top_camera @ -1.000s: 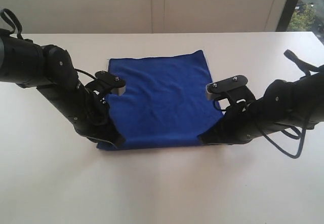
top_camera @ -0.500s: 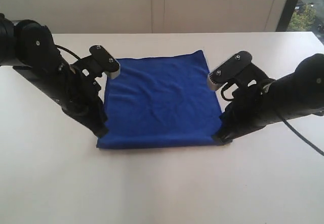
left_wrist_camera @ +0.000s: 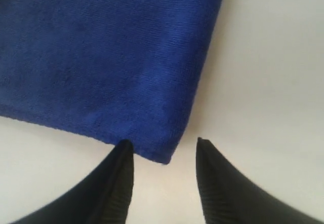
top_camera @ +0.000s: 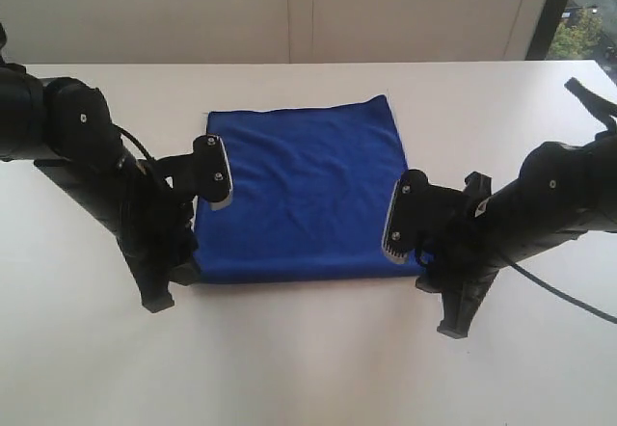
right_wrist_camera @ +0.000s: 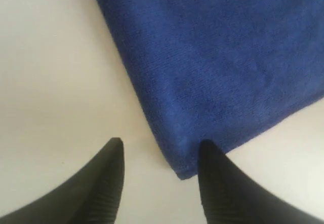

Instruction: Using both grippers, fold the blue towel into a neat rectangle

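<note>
Exterior view: left claw (left_wrist_camera: 162, 142), right claw (right_wrist_camera: 160, 143) now spread; blue towel (top_camera: 304, 190) flat.

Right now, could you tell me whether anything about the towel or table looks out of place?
Nothing stands out. The blue towel lies flat on the white table with light creases and fairly straight edges. The left gripper and right gripper are open, each straddling a towel corner without pinching it.

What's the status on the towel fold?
Left gripper open, right gripper open, each at a corner of the blue towel. Towel flat on table. Nothing in the way.
</note>
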Available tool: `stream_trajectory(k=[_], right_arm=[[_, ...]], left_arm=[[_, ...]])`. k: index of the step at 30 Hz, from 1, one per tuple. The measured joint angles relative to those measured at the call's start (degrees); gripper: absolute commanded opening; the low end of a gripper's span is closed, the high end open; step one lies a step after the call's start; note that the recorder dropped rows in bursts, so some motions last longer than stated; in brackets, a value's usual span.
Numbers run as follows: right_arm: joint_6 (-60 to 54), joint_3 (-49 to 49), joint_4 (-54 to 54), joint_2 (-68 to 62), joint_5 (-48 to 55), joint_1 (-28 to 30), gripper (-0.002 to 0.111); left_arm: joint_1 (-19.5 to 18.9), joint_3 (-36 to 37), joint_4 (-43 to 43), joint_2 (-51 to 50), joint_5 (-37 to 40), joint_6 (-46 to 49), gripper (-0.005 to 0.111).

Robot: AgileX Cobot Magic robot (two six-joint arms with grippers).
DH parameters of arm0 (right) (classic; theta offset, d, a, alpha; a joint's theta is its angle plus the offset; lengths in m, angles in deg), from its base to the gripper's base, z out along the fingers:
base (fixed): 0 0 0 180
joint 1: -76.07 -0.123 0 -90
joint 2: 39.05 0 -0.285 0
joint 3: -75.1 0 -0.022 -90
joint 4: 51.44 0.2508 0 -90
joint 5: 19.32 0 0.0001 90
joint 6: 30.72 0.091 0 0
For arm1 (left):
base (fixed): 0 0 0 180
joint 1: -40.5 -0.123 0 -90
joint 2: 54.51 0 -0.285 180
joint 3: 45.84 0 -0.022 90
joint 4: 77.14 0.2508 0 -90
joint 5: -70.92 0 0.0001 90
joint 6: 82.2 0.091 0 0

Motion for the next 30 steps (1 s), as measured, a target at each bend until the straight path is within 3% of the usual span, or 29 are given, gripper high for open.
stream_trajectory(k=[8,22,30], right_arm=[[-7.48,0.00,0.00,-0.24,-1.30,0.00,0.045],[-8.47,0.00,-0.05,-3.17,-6.56,0.00,0.041],[-8.47,0.00,-0.05,-3.27,-4.52,0.00,0.015]], left_arm=[[0.00,0.00,-8.50,-0.83,1.54,13.94,0.048],[0.00,0.00,-8.77,-5.17,-2.21,16.75,0.047],[0.00,0.00,-8.77,-5.37,-2.01,16.87,0.016]])
